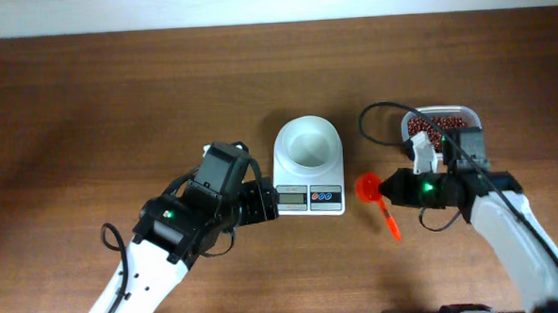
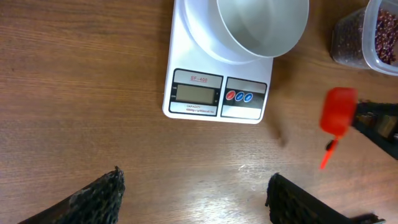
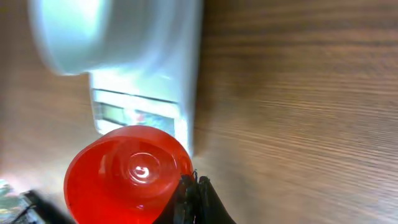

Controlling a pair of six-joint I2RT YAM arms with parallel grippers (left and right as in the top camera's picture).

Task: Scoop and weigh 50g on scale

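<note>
The white scale point(image 1: 309, 197) stands mid-table with a round white bowl point(image 1: 307, 141) on top; the bowl holds nothing. Its grey display point(image 2: 196, 94) and red and blue buttons face my left gripper point(image 2: 194, 177), which is open just in front of the scale with only bare wood between its fingers. In the overhead view that left gripper point(image 1: 267, 202) sits by the scale's front left corner. Right of the scale, my right gripper point(image 1: 388, 187) is shut on a red scoop point(image 1: 368, 187), gripping it beside the cup. The wrist view shows the scoop point(image 3: 127, 171) against the closed right gripper point(image 3: 194, 182).
A clear plastic tub point(image 1: 443, 123) of dark red beans stands at the back right, behind my right arm, and also shows at the left wrist view's edge as the tub point(image 2: 379, 37). A black cable loops over the table near it.
</note>
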